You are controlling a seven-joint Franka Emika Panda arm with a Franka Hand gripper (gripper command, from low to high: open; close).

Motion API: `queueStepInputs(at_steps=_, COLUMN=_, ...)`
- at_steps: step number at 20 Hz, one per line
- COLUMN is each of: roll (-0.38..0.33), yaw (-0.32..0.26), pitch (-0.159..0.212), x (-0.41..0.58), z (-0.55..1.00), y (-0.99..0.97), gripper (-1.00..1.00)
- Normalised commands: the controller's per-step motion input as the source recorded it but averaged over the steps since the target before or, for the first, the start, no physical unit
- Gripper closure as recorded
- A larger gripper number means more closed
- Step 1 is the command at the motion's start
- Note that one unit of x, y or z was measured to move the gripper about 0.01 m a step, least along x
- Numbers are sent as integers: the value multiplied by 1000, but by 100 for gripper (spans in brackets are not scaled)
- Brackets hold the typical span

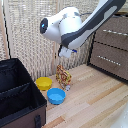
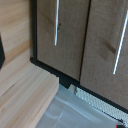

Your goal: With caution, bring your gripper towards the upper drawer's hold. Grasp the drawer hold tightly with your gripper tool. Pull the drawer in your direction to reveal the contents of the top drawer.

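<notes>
In the exterior view the white arm reaches in from the upper right, and my gripper (image 1: 67,51) hangs over the middle of the floor, well to the left of the brown cabinet (image 1: 100,67). Its fingers are too blurred to read. Two brown drawer fronts show on the cabinet. The upper drawer (image 1: 112,40) carries the silvery drawer hold (image 1: 115,33), and the arm hides the cabinet's top. The wrist view faces two drawer fronts from a distance, each with a pale bar: one bar (image 2: 120,47) and another bar (image 2: 56,22). Nothing is between the fingers there.
A black open case (image 1: 17,92) fills the exterior view's lower left. On the wooden floor (image 1: 90,100) lie a yellow bowl (image 1: 43,83), a blue bowl (image 1: 56,95) and a patterned snack bag (image 1: 63,77). A pale wicker screen (image 1: 25,35) backs the scene.
</notes>
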Motion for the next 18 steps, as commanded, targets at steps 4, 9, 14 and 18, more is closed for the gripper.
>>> queueStepInputs(at_steps=4, roll=-132, yaw=37, pitch=-22, x=-56, z=424, y=-741, gripper=-100)
queueStepInputs(at_steps=9, roll=-261, yaw=5, pitch=17, x=-12, z=38, y=-724, gripper=-100)
queueStepInputs(at_steps=14, roll=-285, yaw=0, pitch=39, x=-21, z=0, y=-719, gripper=-100)
queueStepInputs(at_steps=18, roll=-216, yaw=15, pitch=52, x=-203, z=-38, y=-681, gripper=-100)
